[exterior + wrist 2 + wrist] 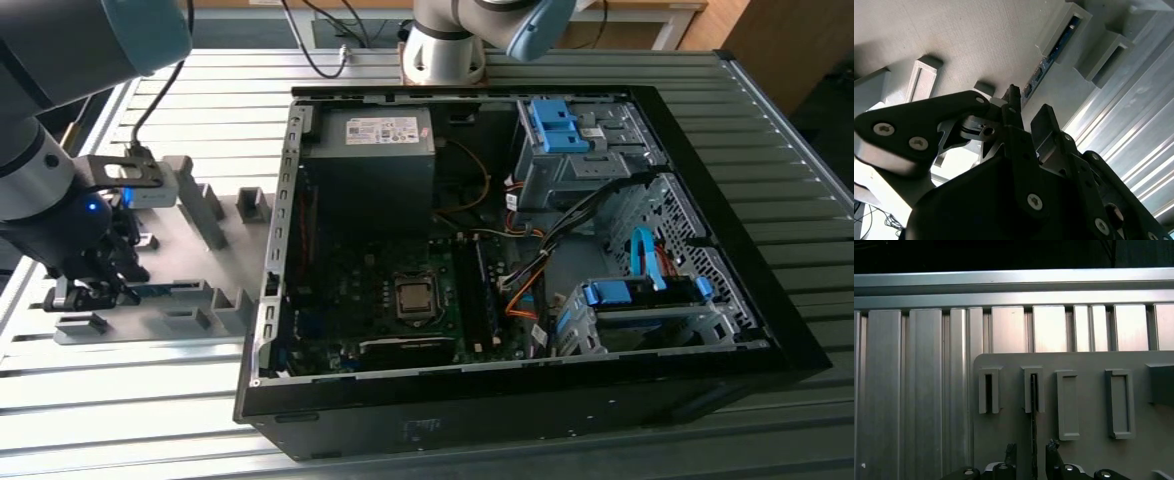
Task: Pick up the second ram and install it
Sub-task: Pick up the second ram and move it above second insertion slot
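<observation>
The second ram [1033, 415] stands on edge in a grey slotted block of the fixture plate [1089, 450]. In the first wrist view it is a thin dark line running down between my two fingertips. My gripper [1032, 452] is open and straddles the board near its middle, with a gap on each side. In the second wrist view the blue-green board [1054, 50] runs away from the fingers [1014, 100] into one grey block. In the exterior view the gripper [91, 292] hangs low over the plate's near-left corner, with the ram [163, 290] beside it.
An open computer case [747, 330] lies to the exterior view's right of the fixture plate [187, 255], with the motherboard's memory slots [474, 290], a power supply [374, 150] and blue drive-bay clips [641, 292] inside. Several grey blocks [207, 205] stand on the plate. The table is ribbed aluminium [107, 400].
</observation>
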`<state>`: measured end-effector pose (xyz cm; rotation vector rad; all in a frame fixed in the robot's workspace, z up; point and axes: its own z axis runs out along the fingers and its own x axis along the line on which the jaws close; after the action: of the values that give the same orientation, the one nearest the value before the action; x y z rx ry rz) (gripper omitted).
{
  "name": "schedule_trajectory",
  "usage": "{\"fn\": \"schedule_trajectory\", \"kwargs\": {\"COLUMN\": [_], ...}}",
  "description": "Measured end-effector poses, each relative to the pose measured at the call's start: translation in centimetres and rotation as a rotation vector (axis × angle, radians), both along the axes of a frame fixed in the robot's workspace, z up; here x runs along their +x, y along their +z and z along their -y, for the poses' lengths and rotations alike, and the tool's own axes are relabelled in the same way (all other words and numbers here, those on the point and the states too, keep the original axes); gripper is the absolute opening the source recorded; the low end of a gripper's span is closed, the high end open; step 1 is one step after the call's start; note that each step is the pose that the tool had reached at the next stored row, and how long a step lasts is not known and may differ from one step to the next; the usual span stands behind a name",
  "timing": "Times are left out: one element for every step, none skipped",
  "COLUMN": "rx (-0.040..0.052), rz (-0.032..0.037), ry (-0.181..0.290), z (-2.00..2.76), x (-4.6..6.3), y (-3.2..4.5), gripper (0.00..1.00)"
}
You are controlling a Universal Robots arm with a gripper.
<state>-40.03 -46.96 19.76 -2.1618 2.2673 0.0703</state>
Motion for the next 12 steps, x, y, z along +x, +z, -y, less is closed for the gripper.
{"fn": "schedule_trajectory", "kwargs": {"rx": [0.0000, -0.0001, -0.0001, 0.0000, 0.0000, 0.0000, 0.0000, 0.0000, 0.0000, 0.0001, 0.0001, 0.0001], "rz": [0.0000, -0.0001, -0.0001, 0.0000, -0.0001, 0.0000, 0.0000, 0.0000, 0.0001, 0.0001, 0.0001, 0.0001], "ry": [0.000, 0.000, 0.000, 0.000, 0.000, 0.000, 0.000, 0.000, 0.000, 0.000, 0.000, 0.000], "z": [0.00, 0.00, 0.00, 0.00, 0.00, 0.00, 0.00, 0.00, -0.01, -0.03, -0.08, -0.15], "x": [0.00, 0.00, 0.00, 0.00, 0.00, 0.00, 0.00, 0.00, -0.01, -0.06, -0.12, -0.19], "y": [0.00, 0.00, 0.00, 0.00, 0.00, 0.00, 0.00, -0.01, -0.01, -0.02, -0.02, -0.03], "gripper": [0.36, 0.36, 0.36, 0.36, 0.35, 0.35, 0.35, 0.28, 0.28, 0.28, 0.28, 0.28]}}
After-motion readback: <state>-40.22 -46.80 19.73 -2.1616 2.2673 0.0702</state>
